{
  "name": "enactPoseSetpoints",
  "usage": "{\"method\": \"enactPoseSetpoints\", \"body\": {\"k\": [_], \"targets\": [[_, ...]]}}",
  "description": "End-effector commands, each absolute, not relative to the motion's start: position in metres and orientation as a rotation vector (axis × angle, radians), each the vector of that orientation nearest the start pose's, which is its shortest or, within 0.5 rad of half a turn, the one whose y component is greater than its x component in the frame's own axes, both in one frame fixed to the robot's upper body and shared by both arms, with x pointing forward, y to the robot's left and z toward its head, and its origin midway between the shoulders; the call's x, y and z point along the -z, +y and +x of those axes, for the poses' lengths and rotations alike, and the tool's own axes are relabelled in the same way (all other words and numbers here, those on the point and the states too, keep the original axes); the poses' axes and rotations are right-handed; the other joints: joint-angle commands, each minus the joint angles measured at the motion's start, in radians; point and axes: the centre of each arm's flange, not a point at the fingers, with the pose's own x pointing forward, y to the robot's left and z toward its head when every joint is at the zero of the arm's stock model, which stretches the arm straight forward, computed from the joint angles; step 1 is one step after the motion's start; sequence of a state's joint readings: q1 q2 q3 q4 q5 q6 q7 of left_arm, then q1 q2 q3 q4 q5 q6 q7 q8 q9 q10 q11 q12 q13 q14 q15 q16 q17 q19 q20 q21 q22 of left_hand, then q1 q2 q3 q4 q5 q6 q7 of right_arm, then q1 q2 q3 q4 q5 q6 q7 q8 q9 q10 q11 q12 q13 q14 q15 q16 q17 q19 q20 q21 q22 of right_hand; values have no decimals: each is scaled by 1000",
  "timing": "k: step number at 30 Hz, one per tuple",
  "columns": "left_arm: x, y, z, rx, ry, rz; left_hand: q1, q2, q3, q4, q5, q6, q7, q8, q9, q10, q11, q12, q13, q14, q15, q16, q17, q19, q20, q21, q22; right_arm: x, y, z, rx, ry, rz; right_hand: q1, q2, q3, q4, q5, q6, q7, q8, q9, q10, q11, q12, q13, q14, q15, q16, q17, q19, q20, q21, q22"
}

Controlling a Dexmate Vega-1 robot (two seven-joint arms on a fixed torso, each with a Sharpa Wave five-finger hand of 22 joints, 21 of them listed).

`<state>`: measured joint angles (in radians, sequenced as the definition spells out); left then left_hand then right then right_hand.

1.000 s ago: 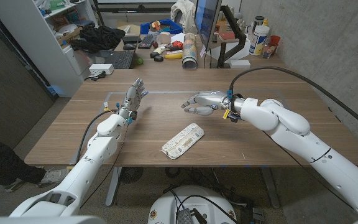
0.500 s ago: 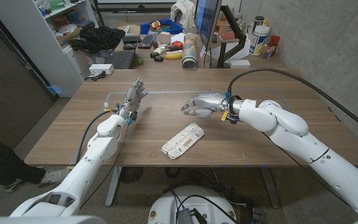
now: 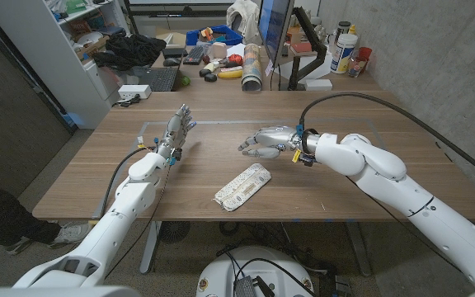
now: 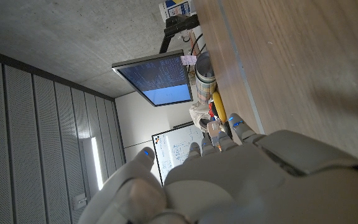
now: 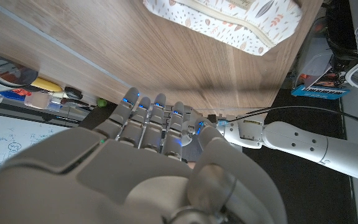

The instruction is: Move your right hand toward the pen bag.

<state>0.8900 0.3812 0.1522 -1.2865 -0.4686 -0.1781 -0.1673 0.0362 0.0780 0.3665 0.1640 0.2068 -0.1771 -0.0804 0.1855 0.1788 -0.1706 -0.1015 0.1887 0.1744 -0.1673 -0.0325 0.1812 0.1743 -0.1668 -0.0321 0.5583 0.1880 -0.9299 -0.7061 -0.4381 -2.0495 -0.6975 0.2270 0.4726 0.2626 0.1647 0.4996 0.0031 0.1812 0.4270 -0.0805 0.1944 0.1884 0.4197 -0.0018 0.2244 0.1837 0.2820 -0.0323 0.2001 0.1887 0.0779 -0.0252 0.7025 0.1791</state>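
Head view. The pen bag (image 3: 242,186), a flat pale patterned pouch, lies diagonally on the wooden surface (image 3: 345,190) near the front edge, between the two arms. The right robot hand (image 3: 263,141) hovers above the surface behind the bag and slightly to its right, fingers loosely spread and gently curved, holding nothing; a clear gap separates it from the bag. The left robot hand (image 3: 177,131) stands with fingers pointing up and apart, empty, well away from the bag.

Left wrist view. The left robot hand (image 4: 229,180) shows from its back, fingers extended side by side, with a monitor (image 4: 155,78) beyond the surface.

Right wrist view. The right robot hand (image 5: 148,162) shows from its back, fingers extended and slightly parted, empty. The pen bag (image 5: 229,22) lies beyond the fingertips, not touched.

Progress, as a judgement: the approach is partly made; the hand is near the bag but not over it, and the last stretch toward the front edge remains.
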Motion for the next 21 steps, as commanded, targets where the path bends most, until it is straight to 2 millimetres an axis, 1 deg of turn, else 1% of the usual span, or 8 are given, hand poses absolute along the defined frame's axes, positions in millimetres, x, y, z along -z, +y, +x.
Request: {"method": "enactPoseSetpoints", "body": {"k": [1,8,14,15,21], "targets": [[41,309,655,199,-541,-9,4,46,-3,1,6,-8,-6,5,4,-15,3,6,5,-31,-32,5,3,-104,-31,-2,6,5,-108,496,-557,-872,-1681,17,23,4,4,5,4,0,-2,2,5,-4,-1,3,3,-4,2,2,9,-3,-2,4],[42,309,653,195,-540,-7,4,46,-4,1,6,-8,-8,5,4,-16,4,6,5,-32,-31,5,3,-104,-30,-2,6,8,-107,496,-566,-871,-1687,19,23,5,7,4,4,0,-2,2,7,1,-1,3,4,-5,3,2,10,-3,-3,4],[43,308,651,194,-540,-8,4,46,-4,1,6,-8,-8,5,4,-16,3,6,5,-32,-31,5,3,-104,-30,-3,6,9,-106,496,-570,-870,-1694,21,22,5,8,4,4,-1,-2,2,6,-2,-2,3,2,-6,3,2,10,-2,-4,4],[43,308,651,194,-540,-8,5,46,-4,1,6,-8,-8,5,4,-16,3,6,5,-32,-30,5,3,-104,-30,-3,6,10,-106,496,-572,-869,-1695,21,22,5,8,4,4,0,-2,2,6,2,-2,3,3,-5,3,2,10,-2,-4,4],[43,308,651,192,-539,-7,5,46,-4,1,6,-8,-9,5,4,-15,3,6,5,-32,-30,5,3,-104,-30,-3,6,11,-106,497,-576,-866,-1700,22,22,5,10,4,4,0,-2,2,7,-3,-2,3,2,-4,3,2,11,-3,-5,4]]}}
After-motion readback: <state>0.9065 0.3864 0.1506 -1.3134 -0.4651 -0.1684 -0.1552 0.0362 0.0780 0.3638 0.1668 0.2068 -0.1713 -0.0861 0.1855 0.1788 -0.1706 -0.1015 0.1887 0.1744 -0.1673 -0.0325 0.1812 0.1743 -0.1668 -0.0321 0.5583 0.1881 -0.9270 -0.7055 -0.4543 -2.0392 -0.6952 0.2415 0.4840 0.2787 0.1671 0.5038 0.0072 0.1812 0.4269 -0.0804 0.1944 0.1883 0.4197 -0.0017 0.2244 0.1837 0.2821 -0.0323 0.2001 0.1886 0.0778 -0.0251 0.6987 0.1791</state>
